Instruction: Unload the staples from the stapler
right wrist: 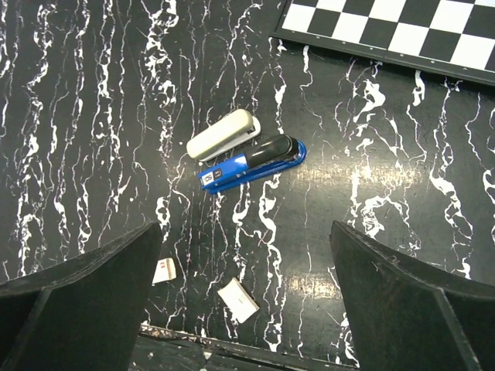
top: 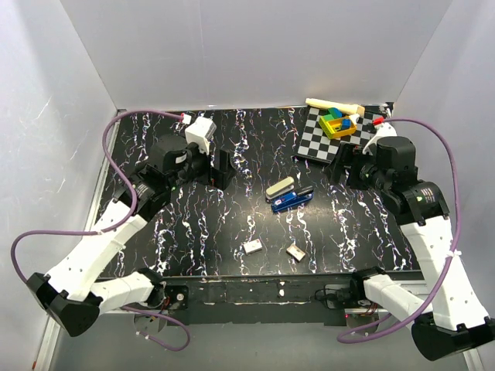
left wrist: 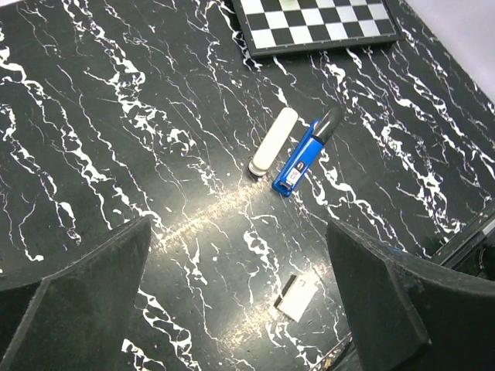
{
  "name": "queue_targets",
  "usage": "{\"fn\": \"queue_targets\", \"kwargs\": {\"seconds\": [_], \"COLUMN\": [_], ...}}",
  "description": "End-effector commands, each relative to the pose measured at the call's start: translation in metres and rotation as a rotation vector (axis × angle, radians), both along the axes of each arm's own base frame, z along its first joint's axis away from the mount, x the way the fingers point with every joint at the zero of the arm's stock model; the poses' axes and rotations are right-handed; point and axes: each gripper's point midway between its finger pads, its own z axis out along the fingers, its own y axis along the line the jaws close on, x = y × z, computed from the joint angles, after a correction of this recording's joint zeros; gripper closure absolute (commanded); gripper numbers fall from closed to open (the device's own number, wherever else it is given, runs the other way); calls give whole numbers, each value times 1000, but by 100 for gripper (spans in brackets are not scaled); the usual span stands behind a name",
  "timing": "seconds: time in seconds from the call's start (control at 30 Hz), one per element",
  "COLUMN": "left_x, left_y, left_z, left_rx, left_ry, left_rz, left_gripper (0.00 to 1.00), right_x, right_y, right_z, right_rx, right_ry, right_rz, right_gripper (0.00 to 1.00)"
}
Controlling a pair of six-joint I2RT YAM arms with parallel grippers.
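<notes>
Two staplers lie side by side mid-table, one beige-grey, the other blue with a black top. They also show in the left wrist view (left wrist: 300,161) and in the right wrist view (right wrist: 251,164). My left gripper (top: 221,167) is open and empty, raised to the left of the staplers; its fingers (left wrist: 77,301) frame bare table. My right gripper (top: 339,167) is open and empty, raised to the right of the staplers, well apart from them. No loose staples are visible.
Two small white boxes (top: 252,246) (top: 296,250) lie near the front edge. A checkerboard (top: 321,143) at the back right carries a colourful block toy (top: 339,122) and a wooden piece (top: 331,105). White walls enclose the table.
</notes>
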Motion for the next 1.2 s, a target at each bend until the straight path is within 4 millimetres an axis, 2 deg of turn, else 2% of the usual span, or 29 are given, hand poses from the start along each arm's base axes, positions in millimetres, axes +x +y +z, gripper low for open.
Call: {"fn": "queue_targets", "kwargs": {"seconds": [0.0,0.23,0.33,0.53,0.87,1.0,1.17], "left_x": [-3,-3,-7,0,23,33,48], "left_y": [-5,-22,-35,-52,-75,-89,-96], "left_z": [6,0,-1,-11,-38,-47,-62], "left_rx": [29,31,12,12,23,46,90], "left_ry": [-7,0,14,50,88,87,102], "left_rz": [-62,-158,-233,-291,-299,-304,-267], "left_gripper": [2,2,2,2,2,2,2], "right_x": [-1,4,4,-4,-15,-16,-8], "right_y": [-4,-1,0,-3,-10,-4,10], "right_z": [11,6,-2,-24,-60,-73,-95], "right_rx": [-17,-13,-25,-43,-51,17,120], "right_ry": [-15,16,52,116,240,302,420], "right_rz": [-6,-10,-2,-10,-71,-126,-219], "right_gripper": [2,5,6,7,9,10,11]}}
